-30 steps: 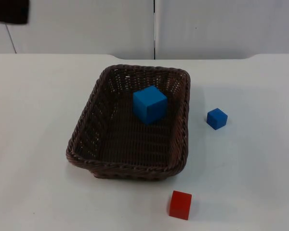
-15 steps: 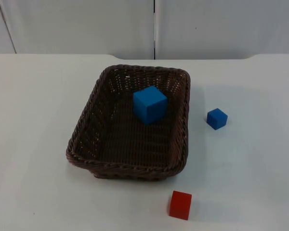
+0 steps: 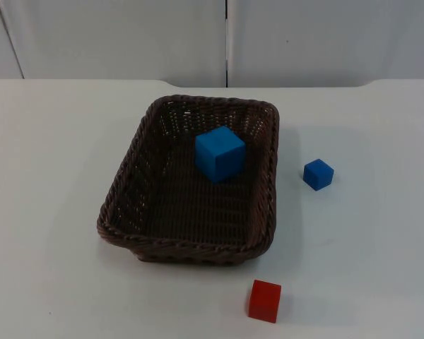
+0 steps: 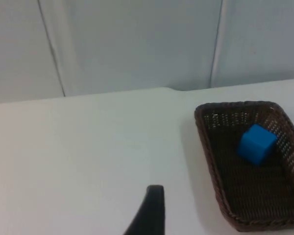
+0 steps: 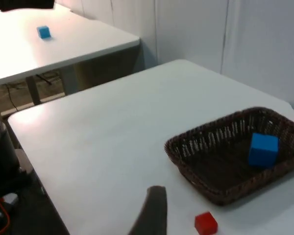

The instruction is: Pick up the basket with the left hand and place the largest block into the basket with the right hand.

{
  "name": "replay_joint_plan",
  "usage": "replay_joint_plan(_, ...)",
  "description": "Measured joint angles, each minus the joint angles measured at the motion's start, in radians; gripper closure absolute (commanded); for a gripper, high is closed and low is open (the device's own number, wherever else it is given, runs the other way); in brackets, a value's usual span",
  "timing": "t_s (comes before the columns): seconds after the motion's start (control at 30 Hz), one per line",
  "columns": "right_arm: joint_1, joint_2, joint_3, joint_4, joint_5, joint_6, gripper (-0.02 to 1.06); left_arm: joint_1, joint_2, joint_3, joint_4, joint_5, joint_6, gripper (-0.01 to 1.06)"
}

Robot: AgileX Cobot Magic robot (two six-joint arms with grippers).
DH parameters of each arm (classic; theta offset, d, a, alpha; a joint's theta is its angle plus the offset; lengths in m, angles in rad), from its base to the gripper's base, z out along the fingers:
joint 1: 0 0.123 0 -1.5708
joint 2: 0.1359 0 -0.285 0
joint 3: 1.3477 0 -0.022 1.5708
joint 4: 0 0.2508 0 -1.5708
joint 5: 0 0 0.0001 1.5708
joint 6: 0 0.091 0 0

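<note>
From the left wrist view, one black fingertip of the left claw [image 4: 148, 215] stood over bare white tabletop [image 4: 88, 147]; whether that claw was open or closed could not be told. Beyond it and off to one side sat the dark brown woven rectangular basket [image 4: 213, 161], resting on the tabletop and well apart from the claw, with the large blue cube [image 4: 256, 143] lying inside it (towards the basket's far end).

The right claw [image 5: 151, 215] likewise showed a single black fingertip, its opening impossible to judge. Just beside it lay the small red cube [image 5: 206, 223] on the tabletop, outside the basket's near wall. Farther on, the large blue cube sat in the basket.

In the top view, a small blue cube [image 3: 318, 174] lay on the tabletop beside the basket's wall, apart from it. A grey partition wall [image 3: 127, 35] closed off the far edge.
</note>
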Motion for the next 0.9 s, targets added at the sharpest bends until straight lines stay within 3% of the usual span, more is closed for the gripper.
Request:
replay_joint_plan(0.3, 0.000, -0.019, 0.006, -0.039, 0.089, 0.033, 0.30, 0.000, -0.109, 0.000, 0.020, 0.065, -0.034, 0.24)
replay_joint_plan(0.9, 0.000, -0.019, 0.095, -0.039, 0.090, 0.020, 0.30, 0.000, -0.261, 0.039, 0.083, 0.140, -0.093, 0.24)
